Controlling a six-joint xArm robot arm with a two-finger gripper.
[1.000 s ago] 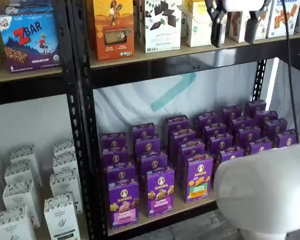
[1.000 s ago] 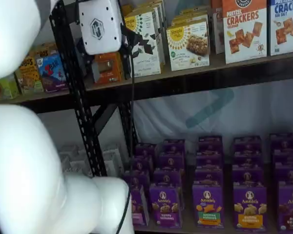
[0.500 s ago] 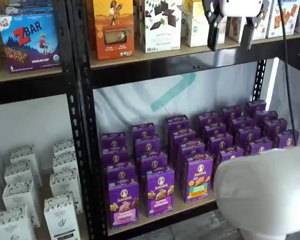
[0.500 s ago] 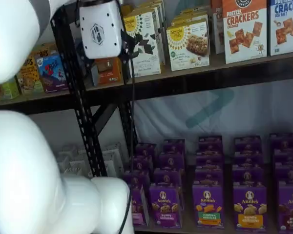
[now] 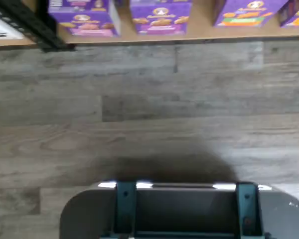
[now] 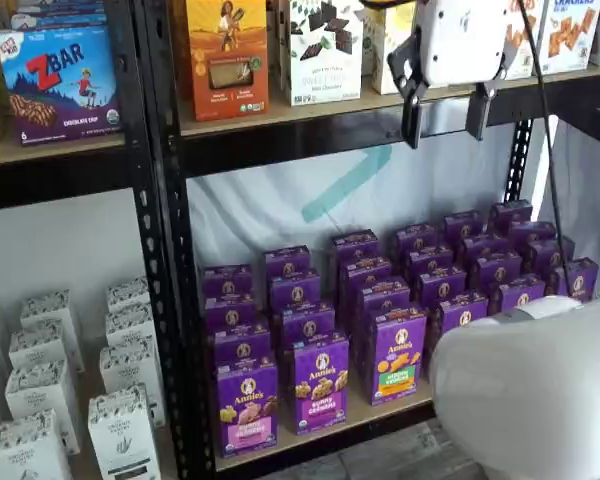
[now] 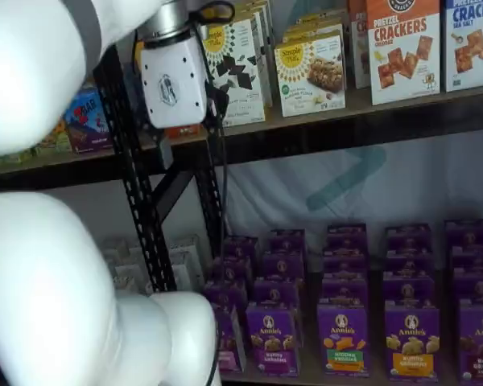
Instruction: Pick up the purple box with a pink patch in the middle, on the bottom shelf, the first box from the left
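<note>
The purple box [image 6: 247, 405] with its pink band stands at the front left of the bottom shelf [image 6: 372, 412], first in its row of purple cartons. The wrist view shows it [image 5: 84, 15] on the tan board [image 5: 204, 31]. In a shelf view it [image 7: 229, 342] is half hidden behind the arm. My gripper [image 6: 445, 113] hangs high up, level with the upper shelf's edge, far above and to the right of the box. Its two black fingers [image 6: 412, 115] show a plain gap and hold nothing. In a shelf view only its white body [image 7: 173, 80] shows clearly.
A purple carton with a yellow-tan label [image 6: 320, 383] and one with a green and orange patch [image 6: 398, 355] stand right of the box. White cartons [image 6: 40, 400] fill the left bay past a black upright [image 6: 165, 250]. My white arm link [image 6: 530, 390] covers the lower right. Wood floor [image 5: 149, 114] lies before the shelf.
The gripper has come down and to the left from the view's top edge, now in front of the upper shelf's edge. Its fingers stay apart. The boxes have not moved.
</note>
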